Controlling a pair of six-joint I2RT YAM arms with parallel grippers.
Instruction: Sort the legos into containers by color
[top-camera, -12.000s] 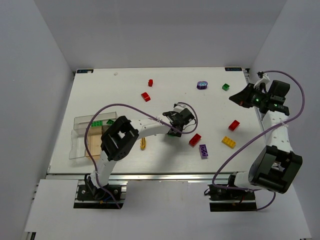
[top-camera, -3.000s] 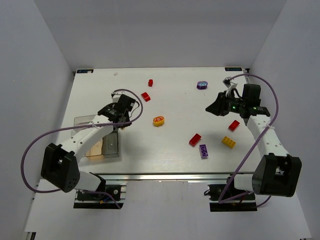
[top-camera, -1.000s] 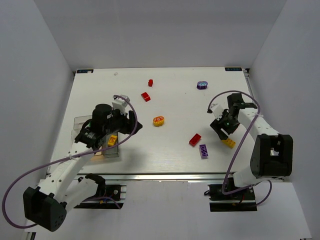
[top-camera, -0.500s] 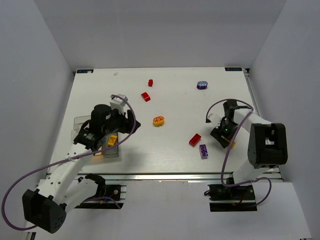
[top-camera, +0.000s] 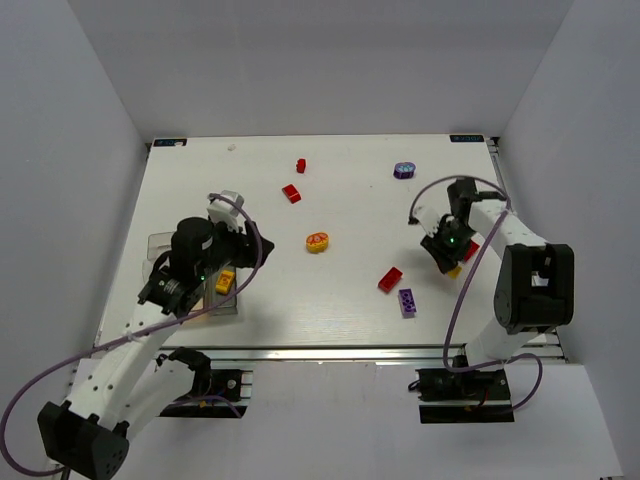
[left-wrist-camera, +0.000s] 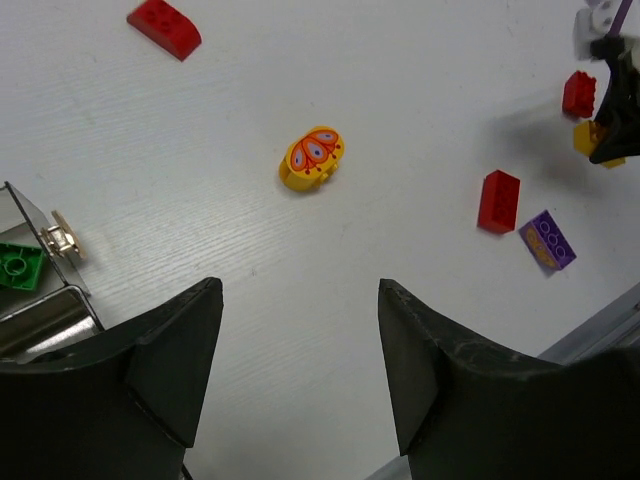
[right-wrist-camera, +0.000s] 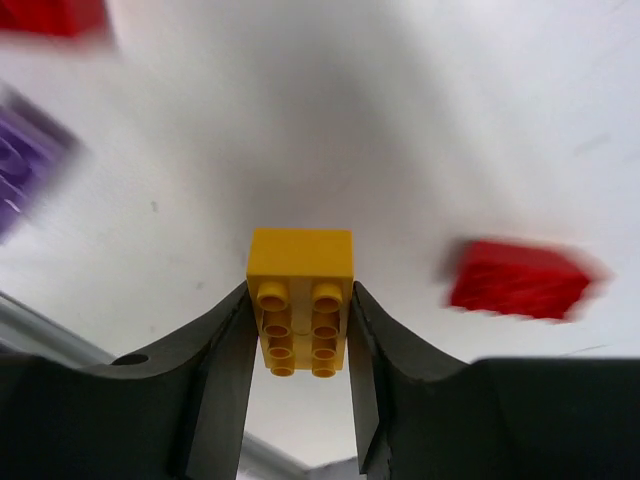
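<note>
The top external camera looks down from above the near edge and takes in the whole table (top-camera: 350, 190). The left wrist camera sits high over the left side, facing right across the table past its own fingers (left-wrist-camera: 160, 370). Both views share the yellow oval piece (left-wrist-camera: 312, 158). The right wrist camera hangs close over the right side. A yellow brick (right-wrist-camera: 300, 300) fills its centre, and the surroundings are blurred.

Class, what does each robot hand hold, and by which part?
Right hand: yellow brick, pinched by its two opposite sides. Left hand: nothing.
</note>
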